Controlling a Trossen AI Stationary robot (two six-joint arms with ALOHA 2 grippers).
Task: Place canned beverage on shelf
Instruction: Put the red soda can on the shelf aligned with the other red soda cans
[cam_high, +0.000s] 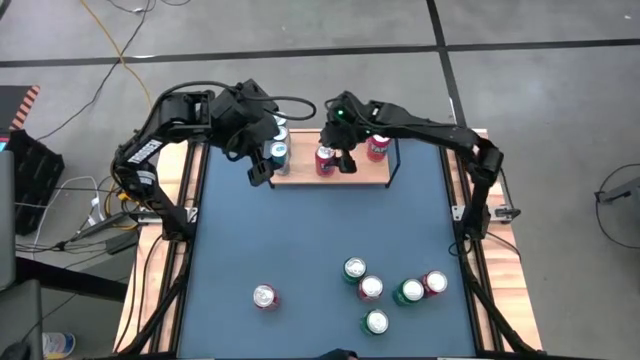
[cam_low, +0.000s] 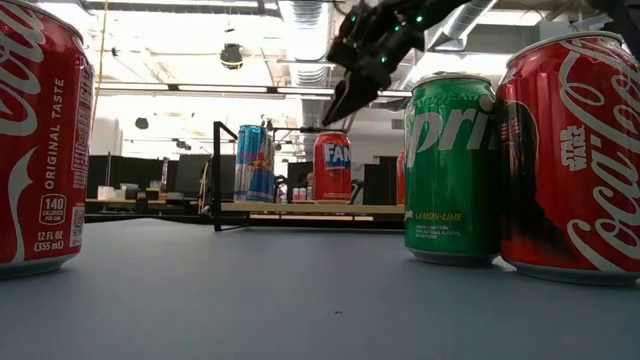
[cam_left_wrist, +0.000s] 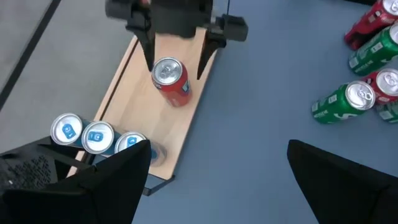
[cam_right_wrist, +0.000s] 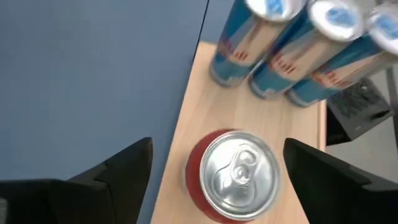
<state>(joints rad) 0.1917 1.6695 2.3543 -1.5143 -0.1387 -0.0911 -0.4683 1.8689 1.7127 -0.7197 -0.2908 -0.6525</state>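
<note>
Foreground: in the low view a red cola can (cam_low: 40, 135) stands closest to the camera at one edge, with a green lemon-lime can (cam_low: 450, 170) and a second red cola can (cam_low: 575, 155) close at the other.
Desk: blue surface (cam_high: 300, 230) with a wooden rim; a loose group of cans (cam_high: 390, 290) and one lone red can (cam_high: 264, 297) stand on the near part, well apart from both end effectors.
Shelf: light wooden board (cam_high: 300, 172) with black wire ends, at the far side of the desk, under both end effectors.
Red can on shelf: a red orange-soda can (cam_right_wrist: 233, 174) stands upright on the board, directly below the right end effector and between its fingers.
Right end effector: poised (cam_high: 338, 160) over that can, fingers (cam_right_wrist: 118, 171) spread wide to either side and not touching it; it holds nothing.
Blue cans: three slim blue cans (cam_left_wrist: 93, 134) stand together at one end of the board, beside the left end effector.
Left end effector: hovers (cam_high: 262, 168) at that end of the shelf, fingers (cam_left_wrist: 118, 186) wide apart, empty.
Other can: one more red can (cam_high: 377, 147) stands on the shelf on the far side of the right end effector.
</note>
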